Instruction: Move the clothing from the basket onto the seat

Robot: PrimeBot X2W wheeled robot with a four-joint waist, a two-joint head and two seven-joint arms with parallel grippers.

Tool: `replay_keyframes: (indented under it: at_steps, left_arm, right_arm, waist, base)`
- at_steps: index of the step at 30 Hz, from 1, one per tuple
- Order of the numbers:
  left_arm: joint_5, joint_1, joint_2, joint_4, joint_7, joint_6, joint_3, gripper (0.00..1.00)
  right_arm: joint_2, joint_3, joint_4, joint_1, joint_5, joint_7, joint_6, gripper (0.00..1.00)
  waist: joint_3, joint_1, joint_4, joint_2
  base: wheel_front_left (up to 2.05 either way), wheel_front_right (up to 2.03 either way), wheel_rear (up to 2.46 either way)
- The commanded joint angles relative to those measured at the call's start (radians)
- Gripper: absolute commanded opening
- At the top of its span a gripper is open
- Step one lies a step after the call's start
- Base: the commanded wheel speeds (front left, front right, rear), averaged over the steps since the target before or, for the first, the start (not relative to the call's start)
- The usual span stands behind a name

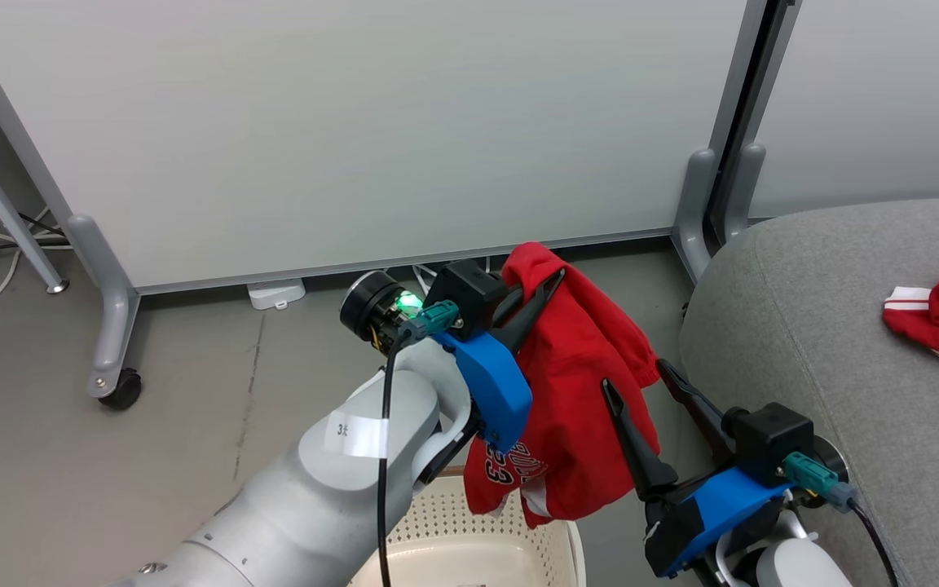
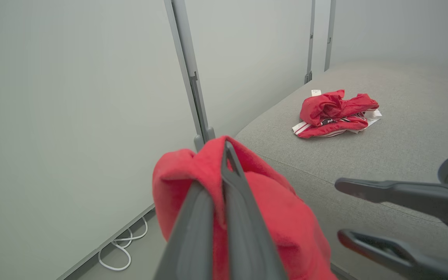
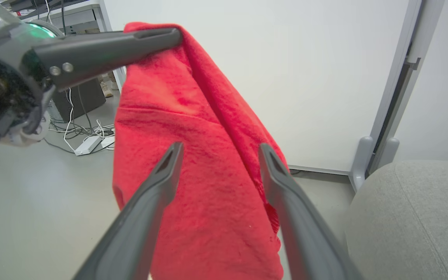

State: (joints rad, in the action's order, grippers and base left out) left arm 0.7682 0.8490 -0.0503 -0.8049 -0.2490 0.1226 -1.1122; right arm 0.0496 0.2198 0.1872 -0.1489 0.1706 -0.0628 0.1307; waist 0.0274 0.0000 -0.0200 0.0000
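Dangling a soft red jersey [image 1: 575, 391] from the left claw [image 1: 548, 287], clamped on its top fold, basket [image 1: 547, 534] below. Holding the right claw [image 1: 635, 375] spread wide beside the drape, sofa seat [image 1: 804, 342] just beyond. Probably light, limp, grippy: pinch a bunched fold.

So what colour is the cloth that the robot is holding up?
The garment is bright red, with lettering near its lower edge, best seen in the head view.

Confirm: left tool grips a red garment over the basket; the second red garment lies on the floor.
Wrong: the second red garment lies on the seat, not the floor; the left wrist view shows it. The left tool does grip a red garment over the basket.
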Motion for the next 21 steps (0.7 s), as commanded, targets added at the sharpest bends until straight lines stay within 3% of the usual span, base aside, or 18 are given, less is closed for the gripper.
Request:
replay_keyframes:
  at_steps: [1,11,21]
  left_arm:
    - [0.007,0.007,0.000,-0.003,-0.004,-0.008,-0.003,0.00]
    - [0.043,0.018,0.000,-0.015,-0.010,-0.014,-0.030,0.00]
    - [0.068,0.021,0.000,-0.007,-0.014,-0.016,-0.059,0.00]
  right_arm:
    - [0.002,0.003,-0.003,0.003,0.007,0.003,0.000,1.00]
    - [0.002,0.091,-0.018,-0.060,0.059,0.044,0.000,1.00]
    - [0.002,0.118,0.115,-0.189,0.020,0.070,0.000,1.00]
  waist:
    - [-0.001,0.0000,0.001,0.0000]
    - [-0.010,0.0000,0.018,0.0000]
    - [-0.021,0.0000,0.019,0.0000]
  base:
    - [0.00,0.00,0.00]
    - [0.00,0.00,0.00]
    - [0.00,0.00,0.00]
